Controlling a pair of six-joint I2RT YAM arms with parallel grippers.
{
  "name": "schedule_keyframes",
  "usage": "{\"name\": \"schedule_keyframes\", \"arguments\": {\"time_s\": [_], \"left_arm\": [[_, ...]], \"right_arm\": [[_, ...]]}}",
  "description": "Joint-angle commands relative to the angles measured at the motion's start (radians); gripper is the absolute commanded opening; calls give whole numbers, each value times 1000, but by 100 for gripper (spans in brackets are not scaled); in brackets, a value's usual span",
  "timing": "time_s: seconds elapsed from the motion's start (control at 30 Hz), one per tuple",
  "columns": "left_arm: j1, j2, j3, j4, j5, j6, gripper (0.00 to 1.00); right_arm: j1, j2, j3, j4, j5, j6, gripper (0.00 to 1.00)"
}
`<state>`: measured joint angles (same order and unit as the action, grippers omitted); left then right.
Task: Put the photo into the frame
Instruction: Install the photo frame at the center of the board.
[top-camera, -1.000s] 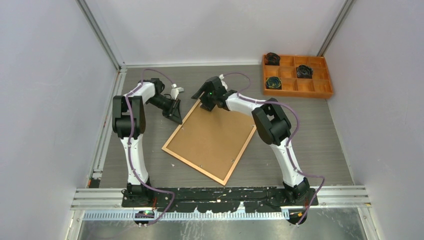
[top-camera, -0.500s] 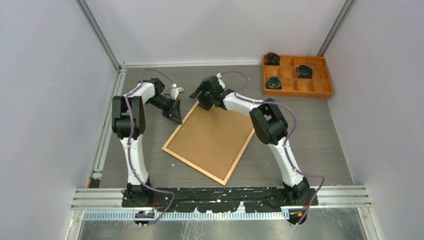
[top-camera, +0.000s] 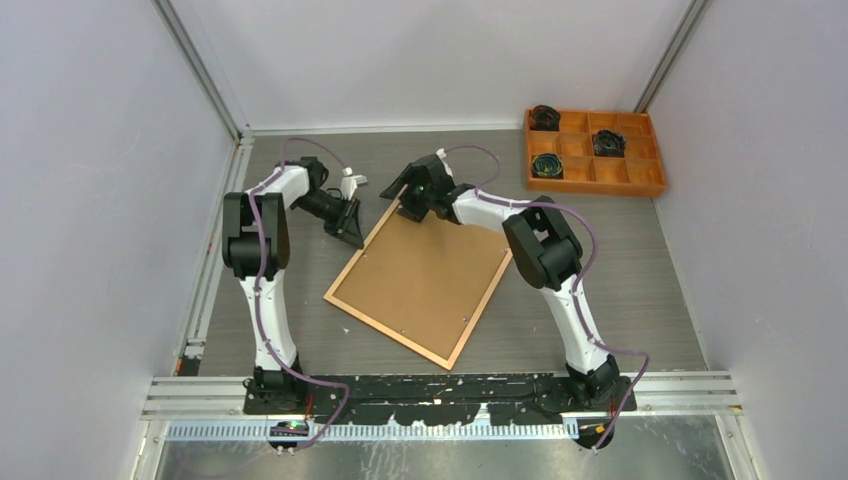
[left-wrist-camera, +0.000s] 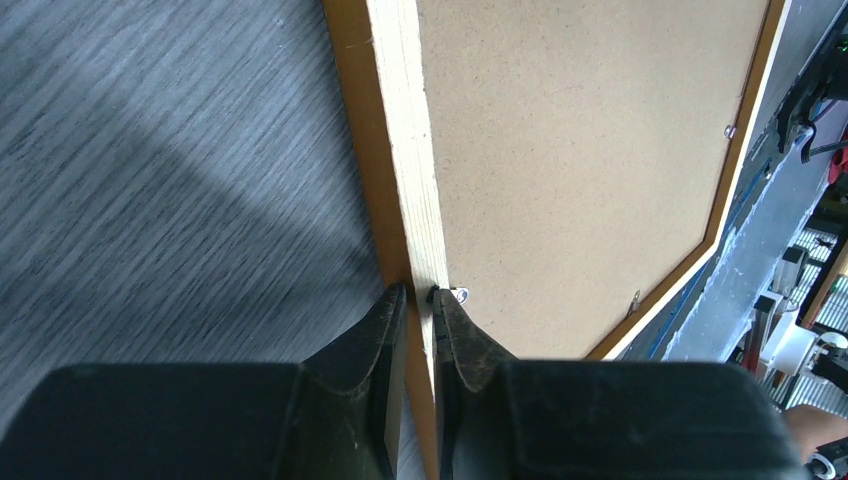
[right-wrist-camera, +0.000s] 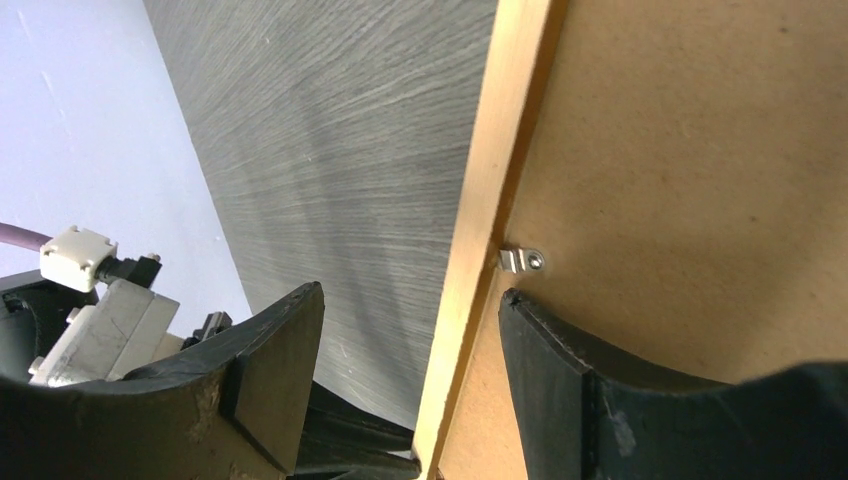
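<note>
Left fingers (left-wrist-camera: 393, 318) clamp frame (left-wrist-camera: 400, 120) rail (only left wrist view shows it); right fingers (right-wrist-camera: 285, 345) open, straddling rail by a clip (right-wrist-camera: 522, 261).

The white tubular left arm (top-camera: 266, 312) and right arm (top-camera: 580, 318) share bulky black joints (top-camera: 245, 235), purple cables (top-camera: 466, 148) and tapered black tool fingers (left-wrist-camera: 470, 348).

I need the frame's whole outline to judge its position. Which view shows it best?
The top view: the frame lies back up, with nearly its whole outline visible. The wrist views each show just a part of it.
</note>
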<state>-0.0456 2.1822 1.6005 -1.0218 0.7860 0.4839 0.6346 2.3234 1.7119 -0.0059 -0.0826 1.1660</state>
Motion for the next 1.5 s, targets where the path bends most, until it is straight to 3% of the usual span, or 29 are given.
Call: {"name": "schedule_keyframes", "arguments": {"time_s": [0.0, 0.47, 0.73, 0.93, 1.1, 1.3, 1.47], "left_arm": [[-4, -15, -36, -24, -80, 42, 15], [-2, -18, -36, -28, -74, 45, 15], [2, -31, -42, -46, -73, 56, 14], [55, -76, -49, -83, -95, 95, 15], [91, -109, -75, -72, -157, 115, 15], [54, -146, -188, 1, -229, 108, 16], [-1, -178, -270, 36, -269, 114, 16]], "right_arm": [[-3, -72, -66, 3, 3, -10, 70], [3, -32, 25, -124, 79, -62, 70], [2, -61, 43, -109, 38, -78, 72], [-82, -317, -189, -71, -88, -71, 84], [-150, -613, -450, -209, -65, -136, 96], [-223, -954, -724, -404, 32, -165, 100], [-281, -1097, -883, -426, 67, -180, 100]]}}
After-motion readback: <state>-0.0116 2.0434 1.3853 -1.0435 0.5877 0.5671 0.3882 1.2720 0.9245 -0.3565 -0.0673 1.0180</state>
